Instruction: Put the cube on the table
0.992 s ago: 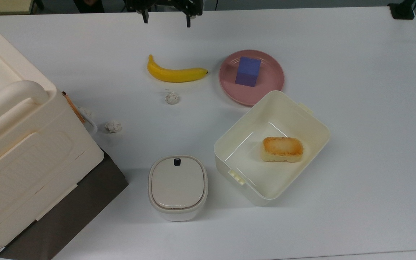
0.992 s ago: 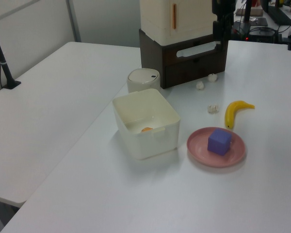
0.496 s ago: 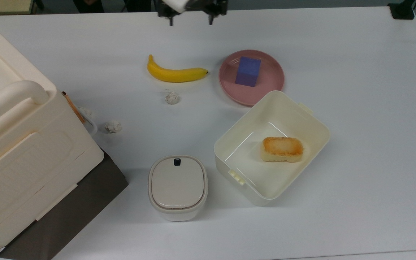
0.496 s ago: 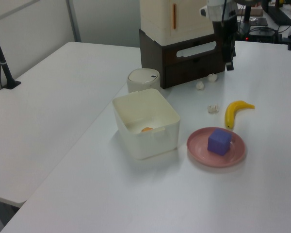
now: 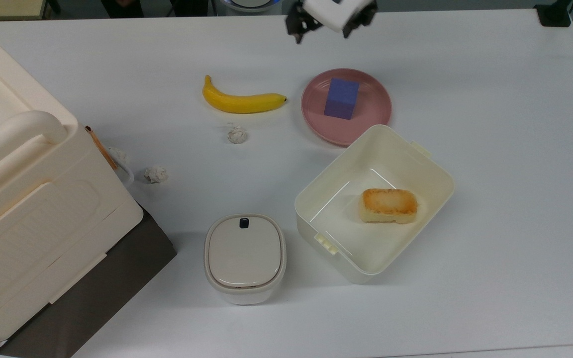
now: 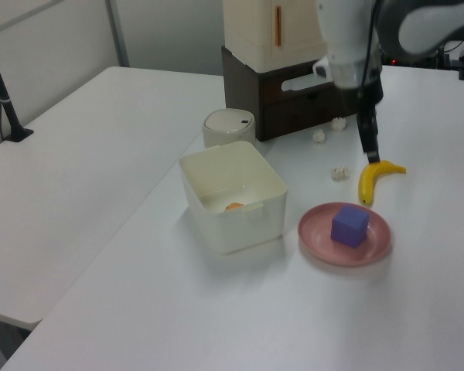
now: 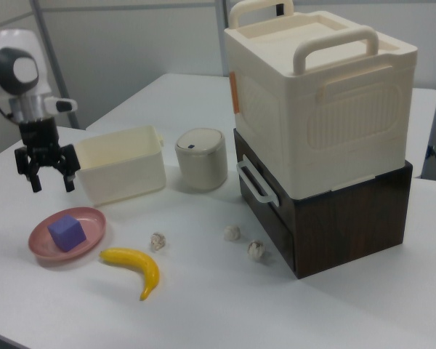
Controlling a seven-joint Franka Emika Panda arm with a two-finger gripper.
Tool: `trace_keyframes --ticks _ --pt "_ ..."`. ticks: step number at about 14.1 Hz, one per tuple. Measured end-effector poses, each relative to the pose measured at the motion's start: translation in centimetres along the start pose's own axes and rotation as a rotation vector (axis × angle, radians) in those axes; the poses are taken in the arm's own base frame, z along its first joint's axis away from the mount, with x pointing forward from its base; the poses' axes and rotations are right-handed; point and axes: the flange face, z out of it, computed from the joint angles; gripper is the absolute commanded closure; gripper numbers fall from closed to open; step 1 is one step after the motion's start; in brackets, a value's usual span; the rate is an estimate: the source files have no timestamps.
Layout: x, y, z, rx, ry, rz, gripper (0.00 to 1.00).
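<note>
Top view overhead; left, right views oblique (sharing table (image 5: 490,149)).

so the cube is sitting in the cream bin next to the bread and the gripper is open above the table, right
Not quite. The cube sits on the pink plate, not in the bin; only the bread lies in there, as the top view shows. The rest holds: the gripper is open above the table.

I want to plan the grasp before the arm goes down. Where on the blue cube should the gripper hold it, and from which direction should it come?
Probably from straight above, closing on two opposite vertical faces of the cube. It sits flat and upright on the pink plate, whose low rim would hinder a sideways approach. The open gripper hangs above the table near the plate. The fingers should line up with the cube's slightly turned sides.
</note>
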Motion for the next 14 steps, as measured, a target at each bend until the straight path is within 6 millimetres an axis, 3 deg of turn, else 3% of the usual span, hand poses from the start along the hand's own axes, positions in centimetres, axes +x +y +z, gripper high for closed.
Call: trace_keyframes --ticks 2,6,8,14 --pt "1.5 -2.4 3.4 -0.014 0.034 0.049 0.0" --pt "5.2 -4.6 7.7 -0.041 0.109 0.179 0.0" --pt "6.1 -6.2 9.6 -0.061 0.121 0.213 0.0" --pt "5.8 -8.9 11.0 -0.069 0.108 0.206 0.01"
